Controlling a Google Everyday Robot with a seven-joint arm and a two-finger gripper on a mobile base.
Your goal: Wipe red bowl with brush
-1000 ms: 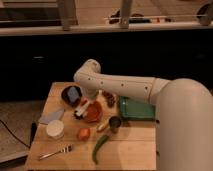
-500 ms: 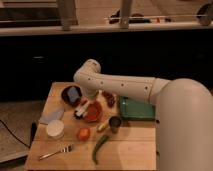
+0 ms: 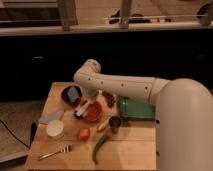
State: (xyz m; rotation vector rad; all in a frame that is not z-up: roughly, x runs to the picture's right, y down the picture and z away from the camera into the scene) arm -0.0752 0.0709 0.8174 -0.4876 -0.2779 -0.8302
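Note:
The red bowl (image 3: 93, 113) sits near the middle of the wooden table (image 3: 130, 145). The brush (image 3: 81, 108), with a pale handle and a dark bristle head, lies tilted at the bowl's left rim, its head low and to the left. My gripper (image 3: 89, 99) is at the end of the white arm, just above the bowl and at the brush's upper end. The arm's wrist hides most of it, and I cannot tell whether it holds the brush.
A dark bowl (image 3: 71, 94) stands left of the gripper. A grey cloth (image 3: 51, 116), a white cup (image 3: 55, 129), an orange-red ball (image 3: 83, 133), a fork (image 3: 55, 151), a green chili (image 3: 100, 147), a metal cup (image 3: 115, 123) and a green tray (image 3: 136, 108) surround the red bowl.

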